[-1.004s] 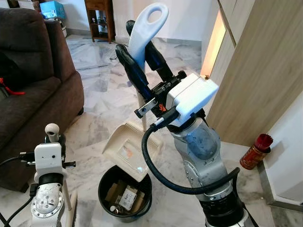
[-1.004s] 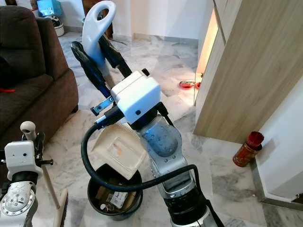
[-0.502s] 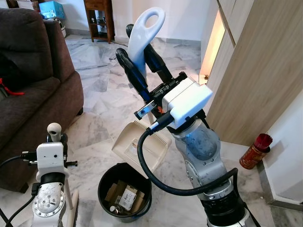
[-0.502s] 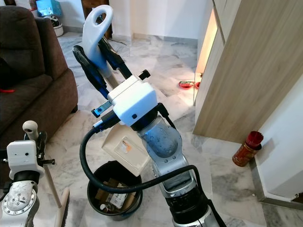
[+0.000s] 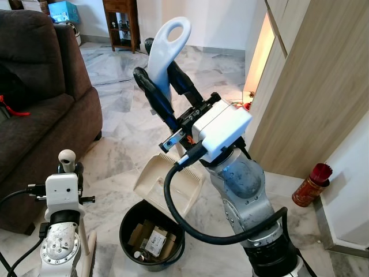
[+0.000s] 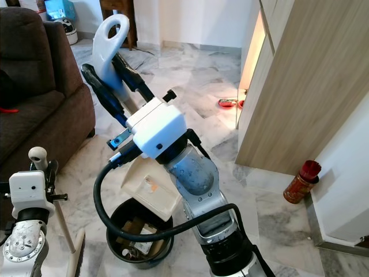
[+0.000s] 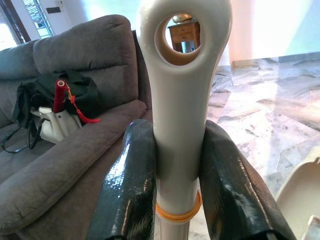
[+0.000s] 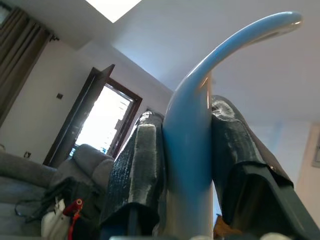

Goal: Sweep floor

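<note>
On the marble floor, we see our right gripper clamping the cream dustpan handle; left gripper grips the broom handle. Black bin holds cardboard scraps.

Two head cameras look forward and down across the marble floor, sharing the black bin and sofa. Each wrist camera looks closely along its own fingers, both facing toward that sofa.
</note>
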